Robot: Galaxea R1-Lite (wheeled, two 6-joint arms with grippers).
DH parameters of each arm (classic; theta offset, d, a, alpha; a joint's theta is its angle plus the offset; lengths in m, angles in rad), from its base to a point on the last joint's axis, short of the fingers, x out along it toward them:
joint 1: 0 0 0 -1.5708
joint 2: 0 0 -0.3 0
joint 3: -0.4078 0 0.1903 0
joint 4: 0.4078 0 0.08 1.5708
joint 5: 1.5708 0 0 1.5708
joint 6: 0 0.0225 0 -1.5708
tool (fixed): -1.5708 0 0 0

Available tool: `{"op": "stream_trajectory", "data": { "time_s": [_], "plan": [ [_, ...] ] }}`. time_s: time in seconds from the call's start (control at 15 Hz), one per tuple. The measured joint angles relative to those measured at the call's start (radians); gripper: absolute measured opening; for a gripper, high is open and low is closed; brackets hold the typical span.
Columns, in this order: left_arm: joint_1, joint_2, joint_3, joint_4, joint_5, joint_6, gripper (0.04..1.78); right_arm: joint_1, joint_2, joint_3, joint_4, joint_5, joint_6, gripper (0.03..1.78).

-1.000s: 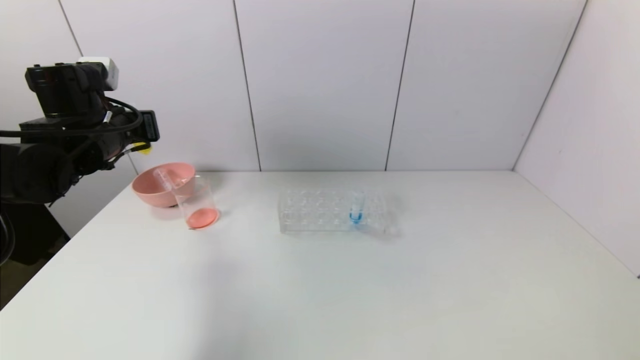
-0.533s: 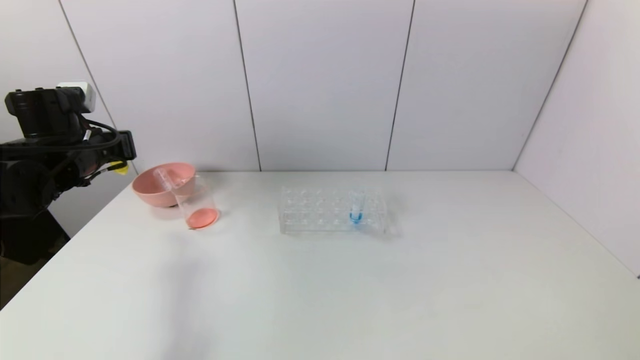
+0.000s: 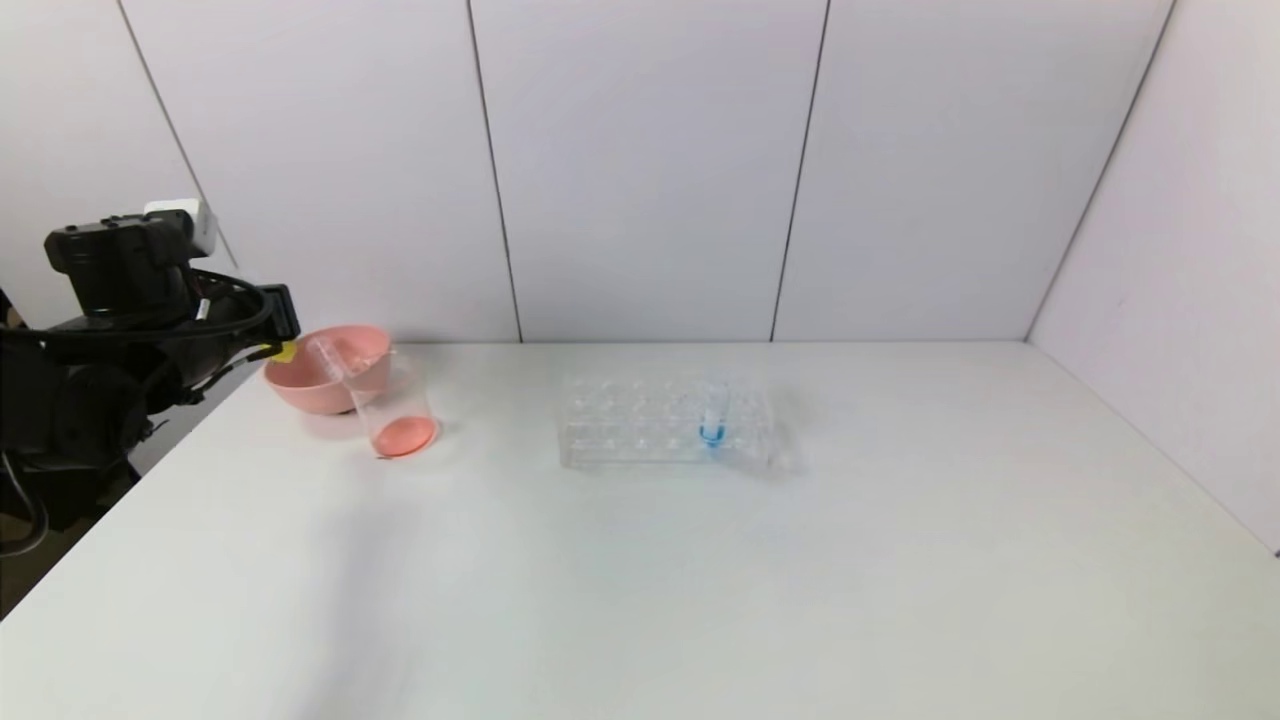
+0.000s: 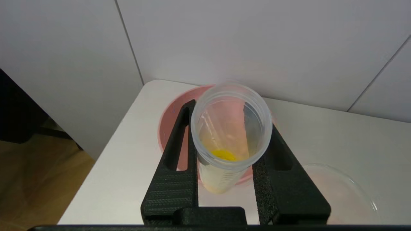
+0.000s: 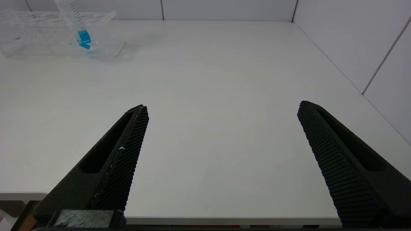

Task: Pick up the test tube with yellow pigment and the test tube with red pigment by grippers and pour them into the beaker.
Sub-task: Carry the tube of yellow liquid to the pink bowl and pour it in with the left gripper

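Observation:
My left gripper (image 3: 280,335) is shut on the test tube with yellow pigment (image 3: 285,351) and holds it just above the left rim of the pink bowl (image 3: 355,385). In the left wrist view the gripper (image 4: 224,110) clamps the tube (image 4: 231,122), whose open mouth faces the camera with yellow liquid at its bottom. The beaker (image 3: 392,408) stands in front of the bowl with red-orange liquid at its base; its rim shows in the left wrist view (image 4: 350,186). No tube with red liquid shows. My right gripper (image 5: 223,105) is open and empty over the table's front edge.
A clear, empty-looking tube (image 3: 328,356) leans in the pink bowl (image 4: 170,118). A clear tube rack (image 3: 640,420) stands mid-table and holds a blue-liquid tube (image 3: 712,418); both show in the right wrist view (image 5: 48,41) (image 5: 82,32). The table's left edge is beside the bowl.
My left gripper with the yellow tube has come down from high beside the wall and now sits at the pink bowl's left rim. Nothing else has moved.

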Motion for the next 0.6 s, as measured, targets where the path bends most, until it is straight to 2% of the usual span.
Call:
{"op": "stream_trajectory", "data": {
  "time_s": [0.6],
  "plan": [
    [-0.013, 0.036, 0.018, -0.010, -0.010, -0.026, 0.49, 0.000, 0.000, 0.000, 0.000, 0.000, 0.000, 1.70]
  ]
}}
